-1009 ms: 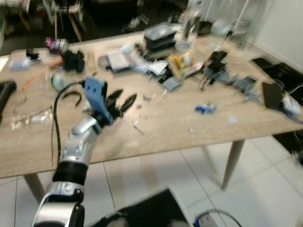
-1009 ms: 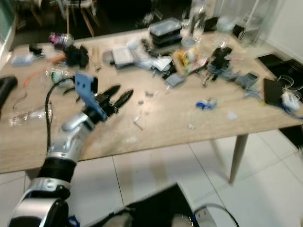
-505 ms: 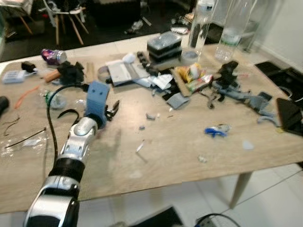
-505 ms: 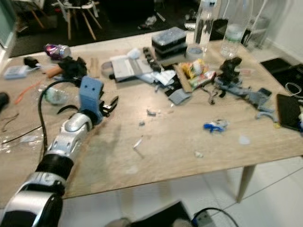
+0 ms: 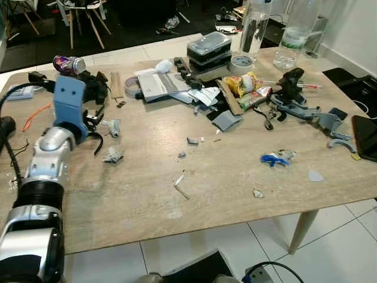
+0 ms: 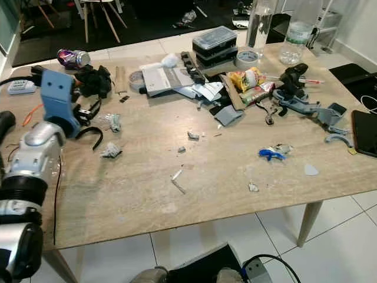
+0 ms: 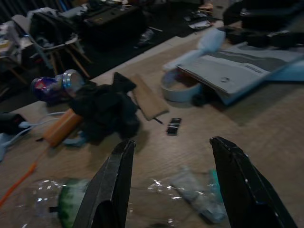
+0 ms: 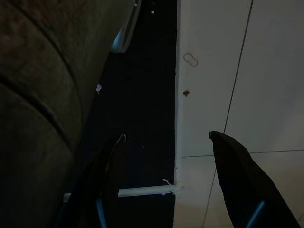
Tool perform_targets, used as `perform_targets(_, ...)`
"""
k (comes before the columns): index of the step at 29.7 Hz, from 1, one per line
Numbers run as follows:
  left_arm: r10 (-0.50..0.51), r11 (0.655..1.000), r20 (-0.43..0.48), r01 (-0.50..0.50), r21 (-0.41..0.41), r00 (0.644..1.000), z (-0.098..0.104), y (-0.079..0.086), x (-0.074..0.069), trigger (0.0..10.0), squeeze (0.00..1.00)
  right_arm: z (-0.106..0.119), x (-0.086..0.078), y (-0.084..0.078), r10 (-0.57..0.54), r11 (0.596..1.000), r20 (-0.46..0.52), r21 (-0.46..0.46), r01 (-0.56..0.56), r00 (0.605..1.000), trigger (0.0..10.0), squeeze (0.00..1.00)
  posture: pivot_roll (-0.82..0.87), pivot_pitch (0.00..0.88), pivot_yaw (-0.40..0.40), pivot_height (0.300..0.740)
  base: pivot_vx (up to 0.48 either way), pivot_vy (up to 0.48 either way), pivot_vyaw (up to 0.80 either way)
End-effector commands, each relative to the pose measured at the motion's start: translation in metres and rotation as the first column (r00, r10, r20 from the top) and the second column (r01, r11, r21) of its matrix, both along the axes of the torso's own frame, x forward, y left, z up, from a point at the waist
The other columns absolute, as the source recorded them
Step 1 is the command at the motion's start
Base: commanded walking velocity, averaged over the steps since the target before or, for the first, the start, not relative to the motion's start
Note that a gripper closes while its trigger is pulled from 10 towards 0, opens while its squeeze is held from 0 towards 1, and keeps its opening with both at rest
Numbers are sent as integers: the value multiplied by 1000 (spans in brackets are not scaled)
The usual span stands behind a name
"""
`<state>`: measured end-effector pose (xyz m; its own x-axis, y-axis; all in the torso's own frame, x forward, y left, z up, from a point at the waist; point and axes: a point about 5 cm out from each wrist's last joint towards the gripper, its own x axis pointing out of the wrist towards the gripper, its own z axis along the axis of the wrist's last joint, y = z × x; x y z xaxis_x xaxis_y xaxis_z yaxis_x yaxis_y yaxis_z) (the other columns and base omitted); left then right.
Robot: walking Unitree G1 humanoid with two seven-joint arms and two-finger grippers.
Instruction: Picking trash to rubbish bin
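Trash is scattered over a light wooden table (image 5: 147, 200). A crumpled clear wrapper (image 5: 113, 126) and a grey crumpled scrap (image 5: 113, 155) lie near its left end. A blue wrapper (image 5: 272, 158) and small paper bits (image 5: 192, 140) lie further right. My left gripper (image 5: 96, 113) hovers open over the left end, just left of the clear wrapper. In the left wrist view that wrapper (image 7: 190, 190) lies low between the spread fingers (image 7: 118, 180), with a crushed bottle (image 7: 47, 204) beside it. My right gripper (image 8: 166, 137) hangs open over floor tiles and a dark mat.
A black cloth (image 5: 94, 85), a can (image 5: 66, 63) and a booklet (image 5: 156, 85) sit beyond the left gripper. Black boxes (image 5: 207, 47), a tape roll (image 5: 241, 61), bottles (image 5: 255, 29) and a black clamp (image 5: 291, 88) crowd the far right. Chairs stand behind the table.
The camera has tilted and sharpened. My left arm has swung from the table's middle to its left end, near the black cloth and the clear wrapper.
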<state>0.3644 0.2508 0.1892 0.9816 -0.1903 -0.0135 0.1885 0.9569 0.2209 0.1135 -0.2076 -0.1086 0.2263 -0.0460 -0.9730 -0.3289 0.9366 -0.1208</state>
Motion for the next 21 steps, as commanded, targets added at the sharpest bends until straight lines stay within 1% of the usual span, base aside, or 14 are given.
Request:
perform_targets(1,-10,1000,-43,10,17,999,-7,6,-5,10000,0,-3,-8,8,4,999,-30,33,-3,1000,10000,0,-13,100,63,740,0,0,0)
perform_targets(2,-17,1000,-48,17,16,999,-8,6,-6,10000,0,-3,-8,8,4,999,-30,33,-3,1000,10000,0,-13,100,63,740,0,0,0)
perform_targets(4,-76,997,-91,77,7,993,-15,2,-10,10000,0,-3,-8,8,5,999,-31,33,-4,1000,10000,0,-13,100,63,740,0,0,0)
perform_targets(5,-110,993,-114,113,20,987,-20,-1,-12,10000,0,-3,-8,8,5,999,-31,32,-4,1000,10000,0,-13,100,63,740,0,0,0)
perform_targets(6,-195,978,-184,206,43,963,-30,-7,-19,10000,0,-3,-8,8,7,1000,-32,31,-6,999,10000,0,-14,103,60,740,0,0,0)
perform_targets(7,-195,978,-184,206,43,963,-30,-7,-19,10000,0,-3,-8,8,7,1000,-32,31,-6,999,10000,0,-14,103,60,740,0,0,0)
perform_targets(9,-240,962,-223,262,71,945,-36,-10,-24,10000,0,-3,-8,8,9,1000,-34,30,-8,999,10000,0,-14,103,60,740,0,0,0)
perform_targets(11,-245,963,-242,265,50,939,-36,-10,-25,10000,0,-3,-9,8,10,1000,-35,29,-9,999,10000,0,-14,103,60,740,0,0,0)
perform_targets(16,-236,965,-260,256,47,937,-37,-8,-26,10000,0,-3,-8,8,13,1000,-35,28,-12,999,10000,0,-14,103,60,740,0,0,0)
perform_targets(19,-228,967,-272,249,47,935,-40,-7,-26,10000,0,-3,-8,8,14,1000,-35,28,-13,999,10000,0,-14,103,60,740,0,0,0)
perform_targets(21,-226,968,-295,249,40,928,-46,-8,-27,10000,0,-3,-9,8,15,1000,-35,28,-14,999,10000,0,-16,100,60,740,0,0,0)
